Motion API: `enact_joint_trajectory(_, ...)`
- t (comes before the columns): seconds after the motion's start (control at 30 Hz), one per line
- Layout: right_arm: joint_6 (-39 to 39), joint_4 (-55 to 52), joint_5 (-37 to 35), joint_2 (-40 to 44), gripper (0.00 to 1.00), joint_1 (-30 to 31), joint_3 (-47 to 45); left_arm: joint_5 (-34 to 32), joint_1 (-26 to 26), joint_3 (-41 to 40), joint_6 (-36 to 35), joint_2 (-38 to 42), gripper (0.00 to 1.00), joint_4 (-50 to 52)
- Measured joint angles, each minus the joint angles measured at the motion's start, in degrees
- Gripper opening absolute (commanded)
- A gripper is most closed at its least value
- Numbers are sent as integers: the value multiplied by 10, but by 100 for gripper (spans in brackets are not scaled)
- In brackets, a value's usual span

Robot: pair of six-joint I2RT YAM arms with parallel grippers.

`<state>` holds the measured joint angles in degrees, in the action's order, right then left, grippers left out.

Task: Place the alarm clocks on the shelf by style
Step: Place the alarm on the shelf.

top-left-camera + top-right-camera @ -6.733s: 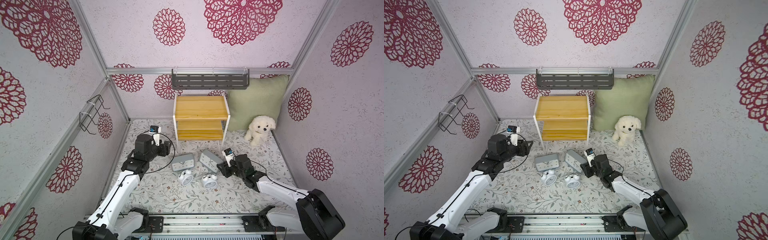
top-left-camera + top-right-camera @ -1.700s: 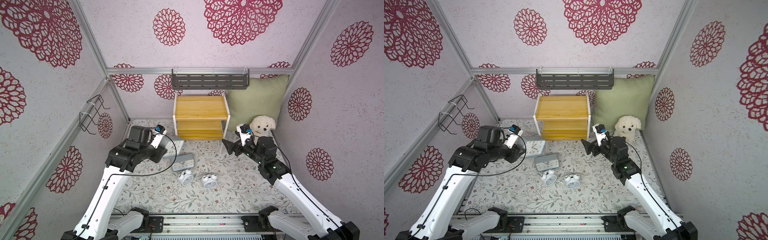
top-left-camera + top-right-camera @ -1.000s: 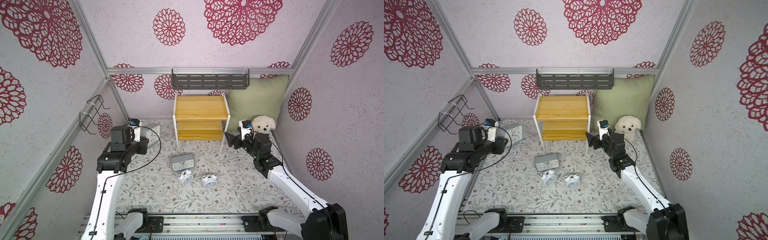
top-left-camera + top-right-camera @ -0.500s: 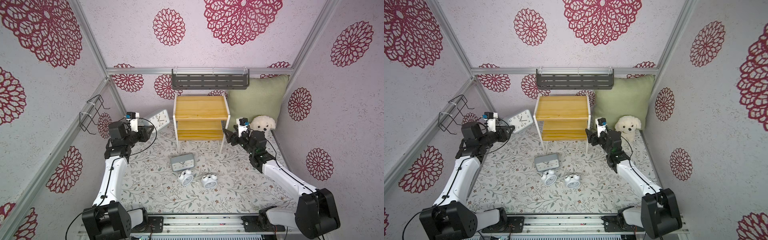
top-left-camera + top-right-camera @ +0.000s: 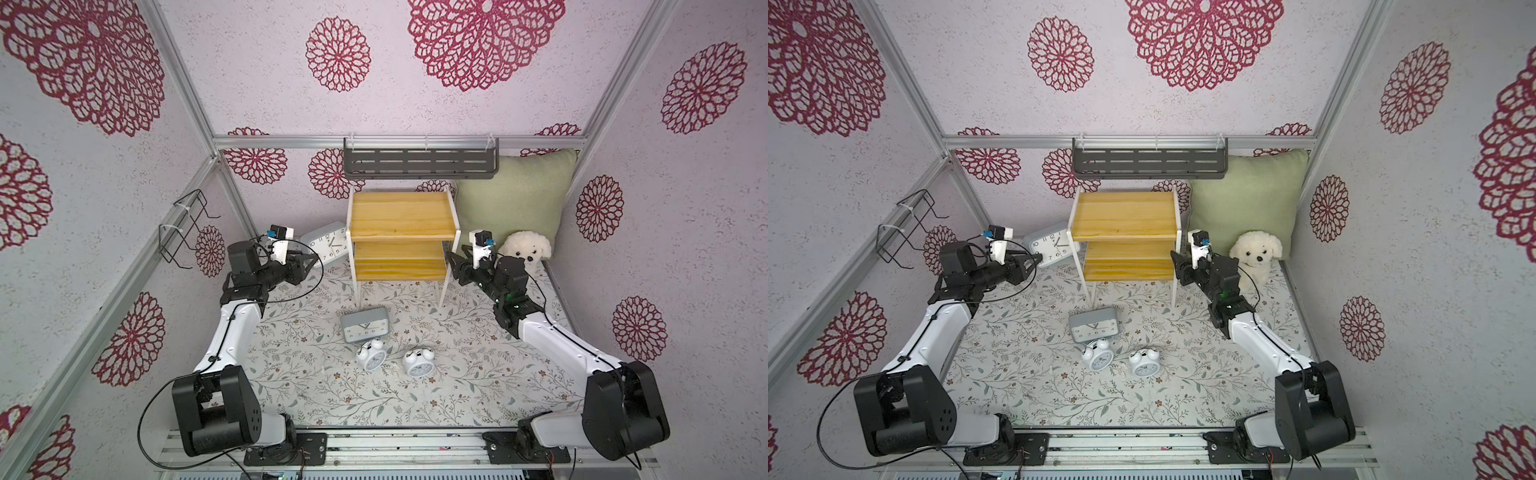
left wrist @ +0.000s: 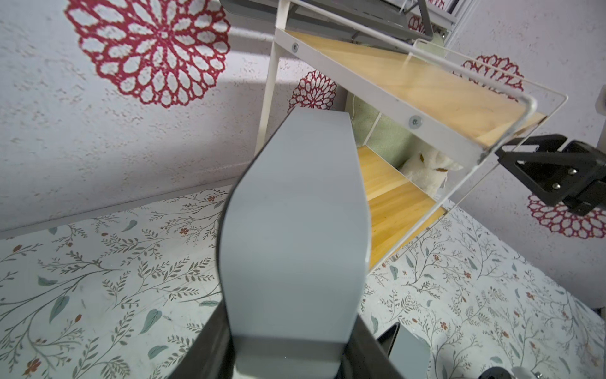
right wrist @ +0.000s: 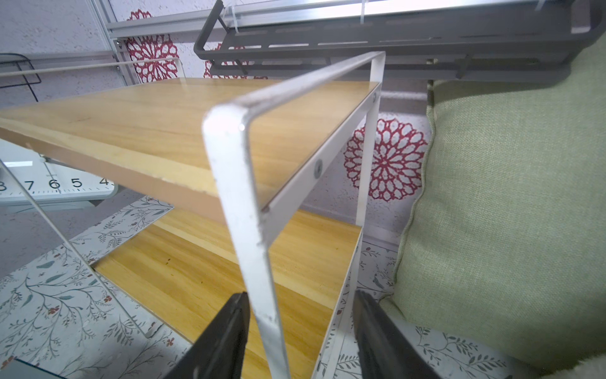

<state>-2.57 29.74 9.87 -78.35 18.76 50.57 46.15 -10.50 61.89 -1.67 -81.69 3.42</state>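
Your left gripper (image 5: 312, 261) is clamped on one grey clock (image 5: 328, 248), holding it raised just beside the shelf's (image 5: 401, 216) left side. Your right gripper (image 5: 454, 262) has its jaws apart astride the shelf's front right post. The other grey clock (image 5: 365, 330) and two twin-bell clocks (image 5: 372, 358) sit on the floor in front

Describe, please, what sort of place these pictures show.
Probably a robot test cell staged as a bedroom corner: aluminium-framed patterned walls, a green pillow with a plush dog, and a two-tier shelf.
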Motion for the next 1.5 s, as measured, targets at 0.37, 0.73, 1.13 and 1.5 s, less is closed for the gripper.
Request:
enact_joint_trajectory(0.37, 5, 5, 19, -9, 35, 0, 1, 51, 30, 31, -117, -79, 0, -10)
enact_joint_trajectory(0.73, 6, 13, 26, -19, 32, 0, 1, 101, 50, 96, -183, -156, 0, -11)
enact_joint_trajectory(1.13, 6, 13, 29, -26, 31, 0, 3, 148, 77, 150, -191, -227, 0, -26)
enact_joint_trajectory(1.5, 6, 13, 30, -27, 30, 0, 3, 165, 107, 180, -183, -269, 0, -39)
